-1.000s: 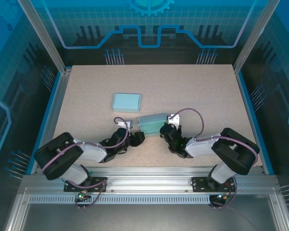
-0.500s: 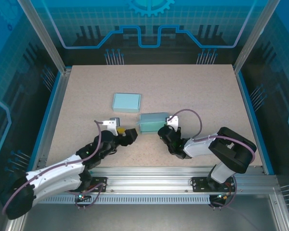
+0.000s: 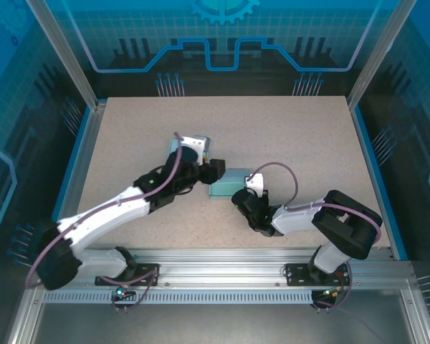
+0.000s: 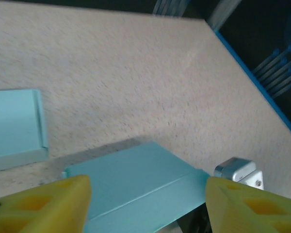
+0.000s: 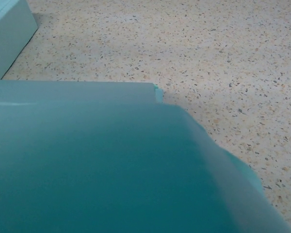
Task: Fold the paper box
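The paper box (image 3: 228, 184) lies with its long axis 9-to-3. My left jaws stand open at its 10 o'clock corner. My right jaws are closed at 3 o'clock.

Teal paper box (image 3: 230, 185), seemingly half-folded, mid-table

From my station I can read no text, label, brand or number in any of my feeds. The box (image 3: 226, 185) shows me plain teal faces with nothing printed. The back panel (image 3: 272, 29) carries a gear outline (image 3: 222, 7) and blue line graphics, but no letters or digits.
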Motion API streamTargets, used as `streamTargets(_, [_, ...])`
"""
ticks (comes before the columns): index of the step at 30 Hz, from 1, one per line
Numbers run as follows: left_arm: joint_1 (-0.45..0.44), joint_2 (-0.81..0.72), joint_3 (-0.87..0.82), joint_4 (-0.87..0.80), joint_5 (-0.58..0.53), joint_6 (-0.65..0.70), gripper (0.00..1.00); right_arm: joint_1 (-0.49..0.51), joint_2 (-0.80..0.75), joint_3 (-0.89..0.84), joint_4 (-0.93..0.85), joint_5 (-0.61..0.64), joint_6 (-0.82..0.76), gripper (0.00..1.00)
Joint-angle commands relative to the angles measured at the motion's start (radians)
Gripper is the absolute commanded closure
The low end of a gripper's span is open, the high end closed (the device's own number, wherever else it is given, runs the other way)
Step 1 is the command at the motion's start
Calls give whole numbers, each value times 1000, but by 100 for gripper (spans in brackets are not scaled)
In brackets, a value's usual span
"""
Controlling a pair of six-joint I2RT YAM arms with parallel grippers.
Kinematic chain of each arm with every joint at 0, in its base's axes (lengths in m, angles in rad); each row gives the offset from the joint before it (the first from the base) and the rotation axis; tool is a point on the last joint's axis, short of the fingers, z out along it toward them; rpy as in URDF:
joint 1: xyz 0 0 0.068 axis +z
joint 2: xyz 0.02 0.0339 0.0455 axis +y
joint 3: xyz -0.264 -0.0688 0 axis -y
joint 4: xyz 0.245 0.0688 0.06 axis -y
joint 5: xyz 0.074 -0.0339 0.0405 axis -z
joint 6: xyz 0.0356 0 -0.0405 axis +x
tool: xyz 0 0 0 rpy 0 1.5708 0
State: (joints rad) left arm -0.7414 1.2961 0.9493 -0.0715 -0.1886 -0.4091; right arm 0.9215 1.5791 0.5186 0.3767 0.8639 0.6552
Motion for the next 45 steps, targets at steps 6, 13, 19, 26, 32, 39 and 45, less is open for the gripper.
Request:
streamTargets(6, [14, 282, 132, -20, 233, -15, 50, 30, 4, -25, -198, -35, 15, 93])
streamTargets(13, [42, 374, 72, 82, 308, -116, 61, 37, -75, -15, -258, -42, -8, 83])
streamTargets(19, [44, 436, 20, 166, 322, -166, 65, 44, -147, 12, -352, -41, -20, 45])
streamTargets(26, [45, 479, -24, 245, 314, -198, 67, 58, -253, 19, -429, -56, -25, 12])
streamTargets(32, [45, 497, -36, 255, 288, -191, 67, 78, -392, 56, -551, -141, -77, 0])
streamTargets(39, [44, 520, -48, 290, 290, -193, 66, 73, -632, 135, -816, -233, -74, 0])
streamTargets(45, [44, 510, -66, 294, 276, -182, 65, -112, -630, 256, -938, -430, -104, 0])
